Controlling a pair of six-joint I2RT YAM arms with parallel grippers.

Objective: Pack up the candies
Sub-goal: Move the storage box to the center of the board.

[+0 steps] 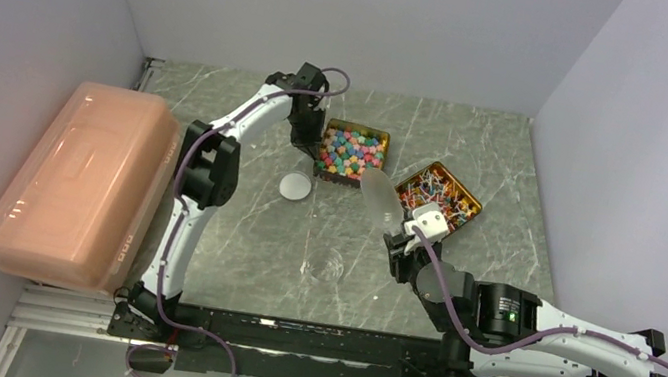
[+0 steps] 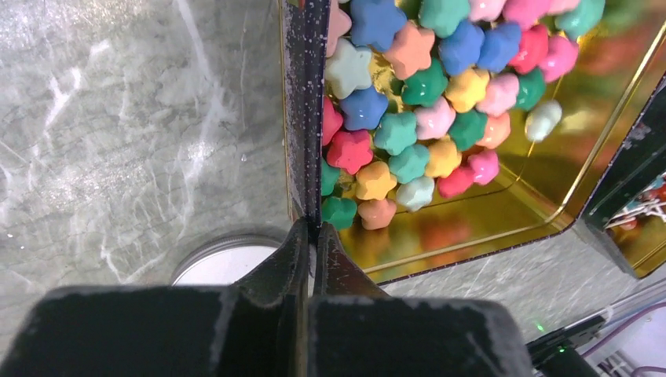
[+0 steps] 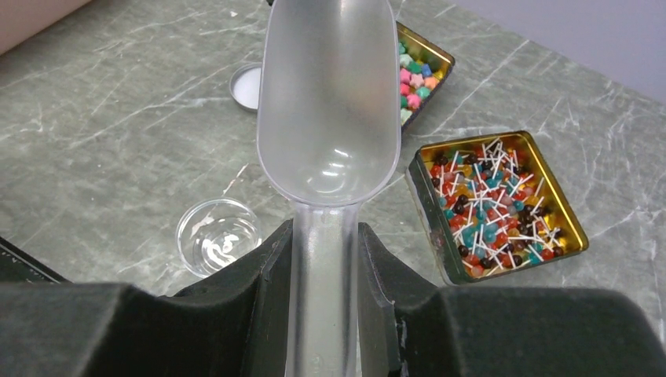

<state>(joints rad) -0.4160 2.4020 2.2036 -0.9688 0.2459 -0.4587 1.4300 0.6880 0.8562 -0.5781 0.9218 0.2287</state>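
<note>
Top external view, starting at the far left: translucent pink storage box (image 1: 83, 184), lid on, at the left edge of the grey marbled worktop (image 1: 233, 223). Next to it the left arm, stretched far across, with the left hand (image 1: 306, 134) down at the left wall of the star tin (image 1: 384, 140).

Left wrist view: fingers (image 2: 275, 267) pressed together on that thin dark wall, one outside it and one inside. Star-shaped candies (image 2: 408, 118) in pink, blue, green, yellow and orange heaped inside the tin, with part of the gold floor bare.

White round lid (image 1: 295, 185) flat on the worktop, just beside the tin's near-left corner. Clear round jar (image 1: 328, 267) upright and open, well nearer the arm bases, between the two arms.

Further right, a clear plastic scoop (image 3: 328, 102), bowl up in the air between the two tins and pointing away from the bases. Handle clamped between the fingers of the right hand (image 3: 323, 259).

Right of the scoop, the stick tin (image 3: 430, 228), square and gold, turned cornerwise on the worktop and near the star tin without touching it. Inside, small round candies on white sticks (image 3: 491, 204), in red, teal, orange and dark colours, lying in a loose tangle.
</note>
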